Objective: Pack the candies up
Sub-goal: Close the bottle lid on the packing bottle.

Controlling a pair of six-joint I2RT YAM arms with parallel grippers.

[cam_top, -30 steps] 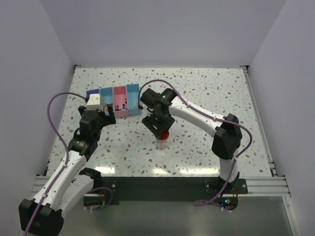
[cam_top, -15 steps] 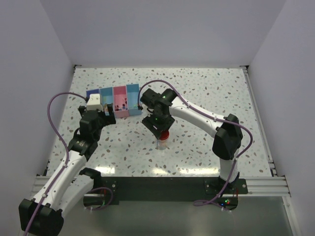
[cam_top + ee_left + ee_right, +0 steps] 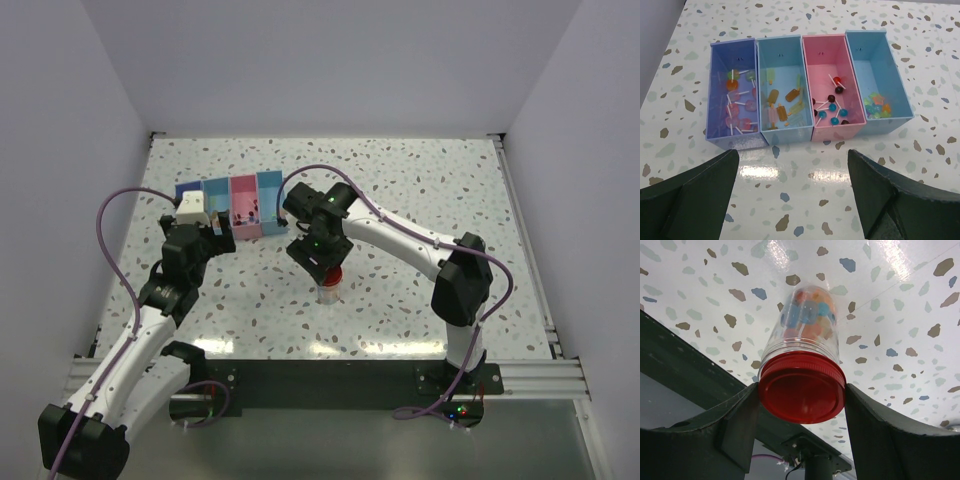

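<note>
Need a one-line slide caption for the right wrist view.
Right gripper clamps the red lid of a clear jar filled with mixed-colour candies on the speckled table.

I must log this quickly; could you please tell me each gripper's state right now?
Left gripper: open, holding nothing.
Right gripper: closed on the red lid of the jar.

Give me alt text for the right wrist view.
The right gripper is closed on the red lid of a clear jar, pressing it from both sides. Orange, blue and pink candies fill the jar's far end, with the speckled table behind it.
</note>
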